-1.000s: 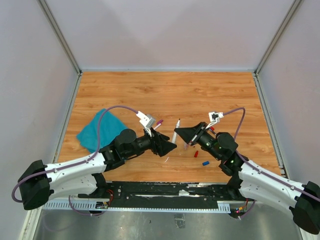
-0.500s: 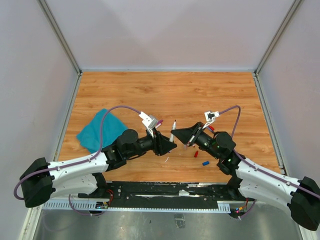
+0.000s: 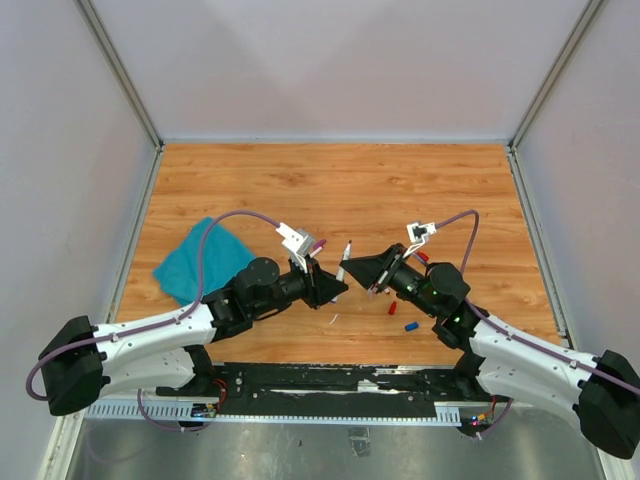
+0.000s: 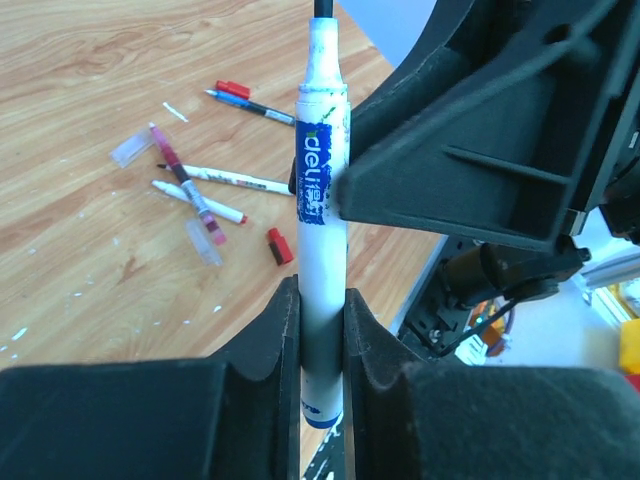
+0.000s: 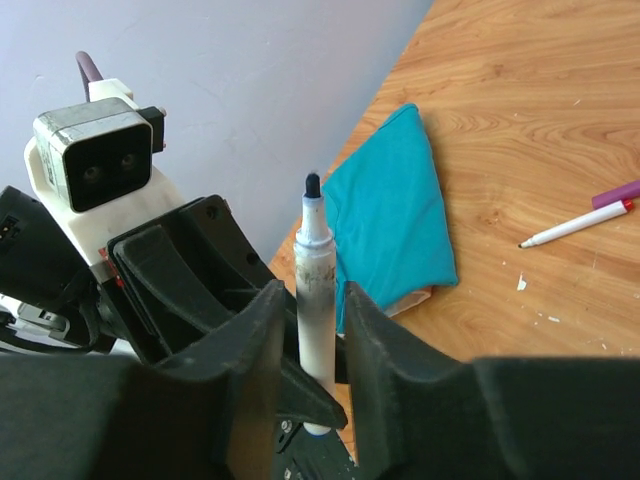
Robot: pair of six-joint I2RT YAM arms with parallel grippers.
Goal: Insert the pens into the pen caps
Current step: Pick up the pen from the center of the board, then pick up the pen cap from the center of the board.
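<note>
Only close-up, left hand (image 4: pixel 320 300) pinching pen (image 4: pixel 321 220), loose pens (image 4: pixel 205 195) beyond

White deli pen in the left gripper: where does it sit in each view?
Top external: white pen at centre, in the left gripper, tip pointing away.
Left wrist: upright at centre, clamped in that gripper.
Right wrist: upright, left of centre, between the jaws of the right gripper.
Shared landmark: teal cloth, left in top external, behind the pen in right wrist; absent from left wrist.
</note>
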